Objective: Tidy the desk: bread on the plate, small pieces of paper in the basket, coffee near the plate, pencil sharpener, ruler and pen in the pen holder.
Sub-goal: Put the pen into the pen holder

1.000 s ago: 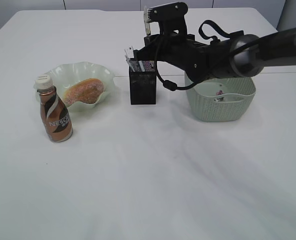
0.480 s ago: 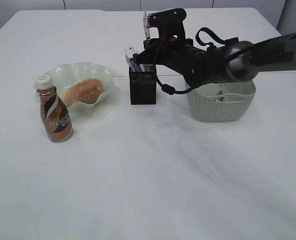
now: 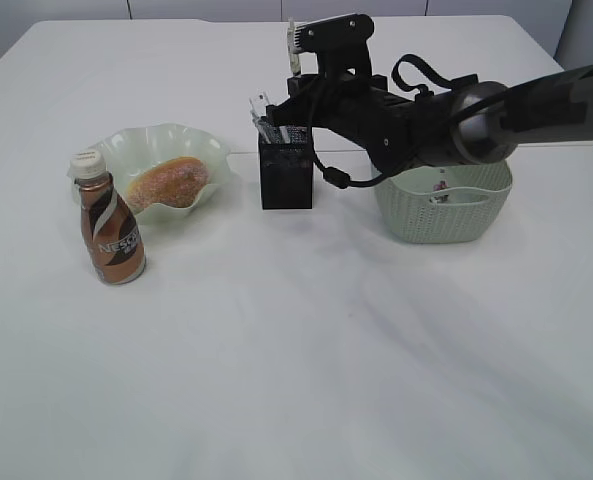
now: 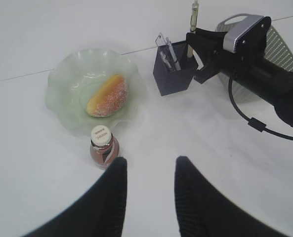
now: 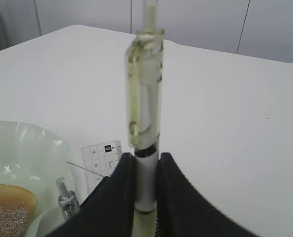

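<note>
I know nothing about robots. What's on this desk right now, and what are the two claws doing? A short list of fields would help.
bread: lying in the green plate
plate
coffee bottle: upright beside the plate
pen holder: ruler and other items standing in it
basket: something small inside
right gripper: shut on an upright pen, above the pen holder
pen
left gripper: open, holding nothing

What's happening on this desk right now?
The right gripper holds a pen upright between its fingers, just above the black pen holder, which already has a ruler in it. The bread lies on the green plate, and the coffee bottle stands beside it. Something small lies in the basket. The left gripper hangs open high above the table, holding nothing.
</note>
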Available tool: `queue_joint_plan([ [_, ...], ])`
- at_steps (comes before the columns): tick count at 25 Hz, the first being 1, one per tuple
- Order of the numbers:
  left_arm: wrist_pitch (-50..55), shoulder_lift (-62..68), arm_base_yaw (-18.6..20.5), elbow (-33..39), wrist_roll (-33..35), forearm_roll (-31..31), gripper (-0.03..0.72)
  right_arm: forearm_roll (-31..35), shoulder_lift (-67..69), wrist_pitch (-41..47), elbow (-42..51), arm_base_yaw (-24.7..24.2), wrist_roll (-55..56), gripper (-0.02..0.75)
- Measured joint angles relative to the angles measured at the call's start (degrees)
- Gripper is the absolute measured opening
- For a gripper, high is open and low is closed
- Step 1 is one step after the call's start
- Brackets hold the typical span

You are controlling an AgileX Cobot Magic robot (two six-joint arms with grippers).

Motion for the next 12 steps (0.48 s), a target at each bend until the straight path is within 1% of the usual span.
queue_joint_plan([
  [7,0.0,0.0,0.0,0.0,0.0,0.0,0.236,-0.8,0.0,0.0,0.0,0.0,0.0,0.120],
  [12,0.0,0.0,0.0,0.0,0.0,0.0,0.236,-2.4,0.0,0.0,0.0,0.0,0.6,0.185],
])
